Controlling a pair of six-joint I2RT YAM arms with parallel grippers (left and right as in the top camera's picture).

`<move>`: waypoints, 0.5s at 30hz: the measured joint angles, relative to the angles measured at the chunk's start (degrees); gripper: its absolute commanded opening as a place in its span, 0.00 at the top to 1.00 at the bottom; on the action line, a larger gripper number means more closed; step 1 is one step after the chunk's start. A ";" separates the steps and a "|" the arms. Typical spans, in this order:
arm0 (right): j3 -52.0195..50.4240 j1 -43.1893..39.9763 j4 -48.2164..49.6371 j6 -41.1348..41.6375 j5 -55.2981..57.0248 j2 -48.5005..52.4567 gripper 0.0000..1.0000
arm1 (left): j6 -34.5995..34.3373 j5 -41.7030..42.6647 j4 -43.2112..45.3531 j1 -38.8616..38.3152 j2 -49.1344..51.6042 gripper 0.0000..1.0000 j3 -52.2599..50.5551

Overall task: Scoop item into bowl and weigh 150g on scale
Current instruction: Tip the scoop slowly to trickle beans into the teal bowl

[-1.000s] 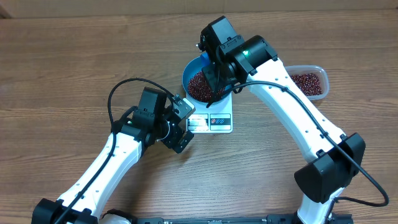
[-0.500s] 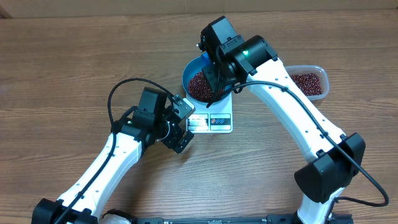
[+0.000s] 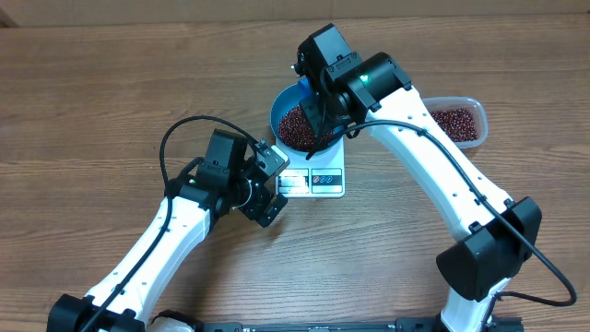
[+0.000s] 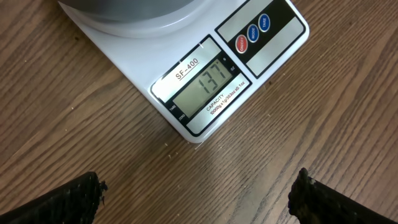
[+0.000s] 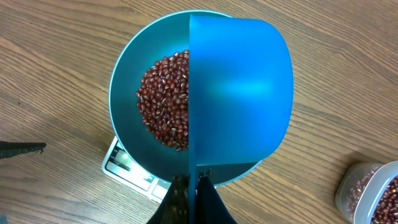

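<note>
The beans [image 5: 163, 99] lie as a loose heap in the blue bowl [image 5: 124, 93], which sits on top of the scale [image 4: 205, 81]. More beans fill the clear tub [image 3: 456, 123] to the right of the scale. The right jaws are clamped together on the handle of the blue scoop [image 5: 239, 87] and hold it above the scale, over the right half of the bowl. That placement looks meant to keep any falling grain inside the rim. No beans show on the scoop face in view. The left jaws stand wide apart and empty, just in front of the scale, probably so that wrist's camera can face the display, which reads 137. That is short of the target, so a small top-up seems needed. The bowl hides most of the scale top, leaving only the front strip and a corner showing, so a knock on its rim could tip it or upset the reading. The wooden surface [image 4: 62, 124] is bare left of and behind the scale. The route from scale to tub looks open above the surface.
</note>
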 measured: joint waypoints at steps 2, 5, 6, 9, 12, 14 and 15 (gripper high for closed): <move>0.00 0.00 0.00 0.02 0.02 0.00 0.96 | 0.00 0.00 0.00 0.00 0.02 0.00 0.00; 0.00 0.00 0.00 0.00 0.00 0.00 0.96 | 0.00 0.00 0.02 0.00 0.02 0.01 0.00; 0.00 0.00 -0.02 0.02 0.00 0.00 0.96 | 0.00 0.00 0.00 0.00 0.02 0.00 0.00; 0.00 0.00 0.00 0.02 0.20 0.00 0.96 | 0.00 0.00 0.00 0.00 0.02 0.01 0.00; 0.00 0.00 0.00 0.02 0.61 0.00 0.96 | 0.00 0.00 0.02 0.00 0.02 0.01 0.00; 0.00 0.00 -0.02 0.00 0.90 0.00 0.96 | 0.00 0.00 0.00 0.00 0.02 0.00 0.00; 0.00 0.00 0.00 0.00 0.98 0.00 0.96 | 0.00 0.00 0.00 0.00 0.02 0.01 0.00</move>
